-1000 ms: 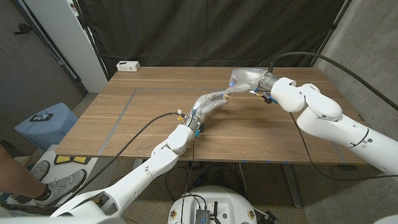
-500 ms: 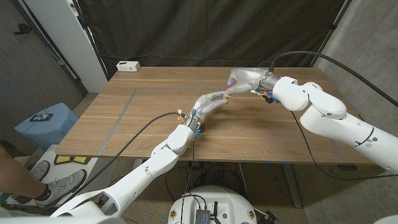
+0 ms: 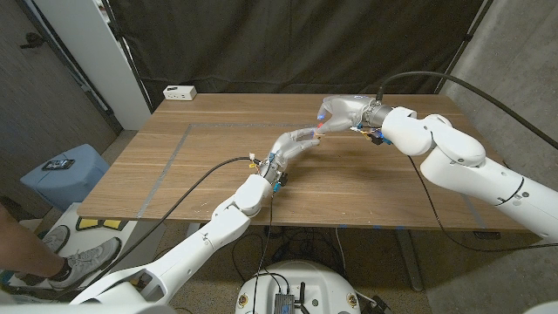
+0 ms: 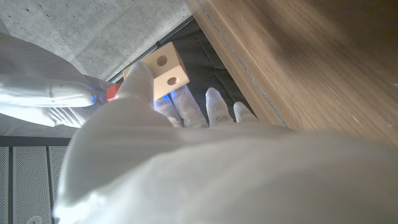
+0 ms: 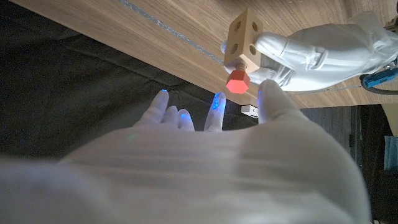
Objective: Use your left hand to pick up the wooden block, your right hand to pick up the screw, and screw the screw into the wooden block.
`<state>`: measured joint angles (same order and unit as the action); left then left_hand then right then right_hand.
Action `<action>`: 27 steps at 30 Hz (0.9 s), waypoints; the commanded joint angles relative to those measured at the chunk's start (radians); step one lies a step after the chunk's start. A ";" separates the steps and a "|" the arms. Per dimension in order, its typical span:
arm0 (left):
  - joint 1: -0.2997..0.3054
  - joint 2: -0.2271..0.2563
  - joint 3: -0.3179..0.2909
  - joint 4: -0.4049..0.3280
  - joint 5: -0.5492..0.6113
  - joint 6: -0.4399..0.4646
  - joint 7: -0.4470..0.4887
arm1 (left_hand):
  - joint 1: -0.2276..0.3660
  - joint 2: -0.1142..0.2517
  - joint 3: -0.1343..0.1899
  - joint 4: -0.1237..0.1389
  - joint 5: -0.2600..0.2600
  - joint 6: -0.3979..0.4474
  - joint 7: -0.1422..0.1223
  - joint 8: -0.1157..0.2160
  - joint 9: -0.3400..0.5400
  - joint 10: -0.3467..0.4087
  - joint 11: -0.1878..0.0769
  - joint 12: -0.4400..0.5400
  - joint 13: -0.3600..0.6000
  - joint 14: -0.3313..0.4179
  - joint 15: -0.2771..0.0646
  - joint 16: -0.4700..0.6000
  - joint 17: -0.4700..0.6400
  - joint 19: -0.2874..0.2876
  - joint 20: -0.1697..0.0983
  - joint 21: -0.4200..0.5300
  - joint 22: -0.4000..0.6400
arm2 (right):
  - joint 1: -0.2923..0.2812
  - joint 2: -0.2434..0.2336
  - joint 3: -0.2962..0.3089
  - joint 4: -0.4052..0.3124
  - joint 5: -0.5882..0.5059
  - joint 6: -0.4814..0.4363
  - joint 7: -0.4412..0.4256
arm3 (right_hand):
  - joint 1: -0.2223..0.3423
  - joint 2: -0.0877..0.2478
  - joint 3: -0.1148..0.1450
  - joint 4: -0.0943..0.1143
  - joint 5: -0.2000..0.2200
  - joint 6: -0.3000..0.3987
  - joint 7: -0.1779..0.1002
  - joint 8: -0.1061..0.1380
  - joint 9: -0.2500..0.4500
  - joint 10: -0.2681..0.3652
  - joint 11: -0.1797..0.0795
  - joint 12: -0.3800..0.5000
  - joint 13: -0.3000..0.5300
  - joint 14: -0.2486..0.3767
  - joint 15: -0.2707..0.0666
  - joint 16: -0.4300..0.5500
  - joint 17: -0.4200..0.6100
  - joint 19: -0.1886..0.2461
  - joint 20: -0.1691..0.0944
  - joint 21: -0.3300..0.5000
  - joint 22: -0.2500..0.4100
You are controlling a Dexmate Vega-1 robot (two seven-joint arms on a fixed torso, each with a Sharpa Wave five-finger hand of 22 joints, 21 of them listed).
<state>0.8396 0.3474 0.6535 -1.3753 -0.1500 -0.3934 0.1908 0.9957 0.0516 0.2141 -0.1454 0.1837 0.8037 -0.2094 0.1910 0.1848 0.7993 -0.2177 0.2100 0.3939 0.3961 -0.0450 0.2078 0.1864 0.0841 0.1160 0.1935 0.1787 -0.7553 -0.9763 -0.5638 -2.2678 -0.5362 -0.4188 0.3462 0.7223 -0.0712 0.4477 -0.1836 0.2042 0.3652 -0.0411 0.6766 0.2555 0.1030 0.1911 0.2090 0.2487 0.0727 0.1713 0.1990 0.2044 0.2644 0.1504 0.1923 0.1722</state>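
The wooden block is pale, matt, smooth wood. The screw head looks like matt red plastic. White cloth covers both hands. The table is brown, grained wood.

Bare table all around — only a white box at its far-left corner.

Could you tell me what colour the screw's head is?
Red-orange screw; clearest in the right wrist view.

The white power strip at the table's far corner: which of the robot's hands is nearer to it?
Left. The left hand, holding the wooden block, is nearer the power strip; the right hand lies beyond it.
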 commanded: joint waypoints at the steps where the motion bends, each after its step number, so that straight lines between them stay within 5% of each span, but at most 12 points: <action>1: 0.003 0.004 -0.001 -0.006 0.001 0.005 -0.001 | 0.002 0.011 0.007 0.000 -0.001 0.003 0.003 0.007 0.005 -0.005 -0.002 0.005 0.004 0.008 -0.086 0.001 0.002 0.001 0.006 0.007 0.002 | -0.008 0.009 -0.008 0.002 -0.033 -0.017 -0.012 | 0.026 -0.004 0.011 0.000 0.003 0.033 0.003 0.006 -0.005 0.004 0.002 0.007 0.004 0.004 -0.002 0.004 -0.001 0.006 0.002 0.003 0.000; 27: 0.001 0.001 0.002 -0.002 0.003 0.009 0.001 | 0.003 0.012 0.008 0.000 -0.001 0.003 0.003 0.007 0.005 -0.005 -0.002 0.005 0.004 0.008 -0.087 0.001 0.002 0.001 0.005 0.008 0.002 | 0.000 0.030 -0.015 0.017 -0.019 -0.044 -0.006 | 0.052 -0.021 0.032 0.013 -0.003 0.144 0.026 0.030 -0.026 0.033 0.008 0.020 0.006 0.018 0.000 0.009 0.003 0.016 -0.003 0.005 0.001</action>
<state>0.8439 0.3504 0.6530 -1.3813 -0.1481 -0.3889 0.1915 0.9957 0.0516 0.2140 -0.1456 0.1837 0.8037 -0.2094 0.1929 0.1833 0.7939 -0.2230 0.2099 0.3939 0.3960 -0.0450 0.2078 0.1864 0.0841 0.1160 0.1935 0.1787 -0.7624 -0.9554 -0.5723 -2.2605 -0.5626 -0.4546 0.3400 0.7624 -0.0905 0.4708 -0.1739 0.2042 0.4969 -0.0163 0.6995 0.2273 0.1272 0.1965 0.2235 0.2535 0.0860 0.1661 0.2050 0.2046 0.2700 0.1446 0.1923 0.1723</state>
